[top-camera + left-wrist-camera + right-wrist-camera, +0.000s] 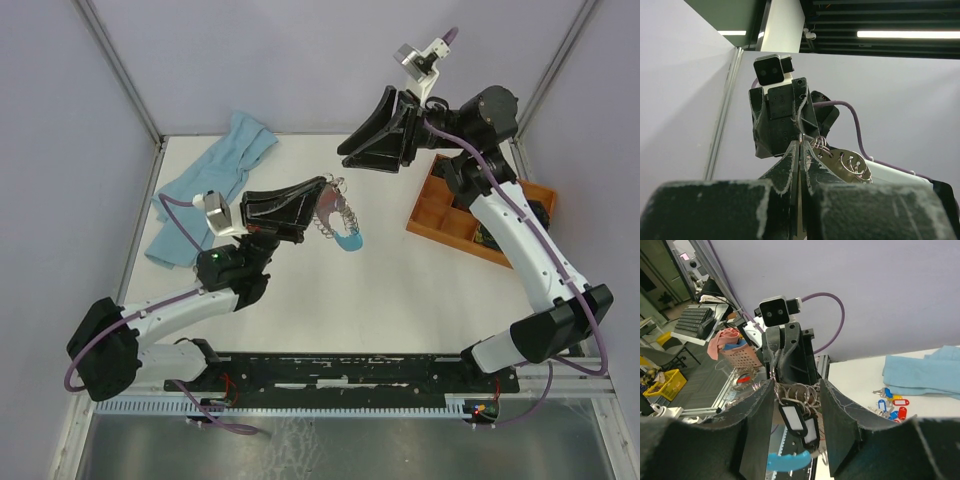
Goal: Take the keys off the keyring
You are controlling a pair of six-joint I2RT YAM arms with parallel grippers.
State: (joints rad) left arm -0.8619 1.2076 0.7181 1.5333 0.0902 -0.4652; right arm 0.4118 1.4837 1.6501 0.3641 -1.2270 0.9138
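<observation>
The left gripper [800, 146] is clamped shut on the large floppy keyring [338, 215], which is densely strung with small silver metal rings [845, 162] and hangs just right of the crumpled light blue cloth [215, 180]. Farther right of the cloth, the right gripper [796, 385] has its fingers apart; the ring shows between them, possibly untouched. Loose red- and blue-tagged keys [890, 407] lie beside the cloth.
</observation>
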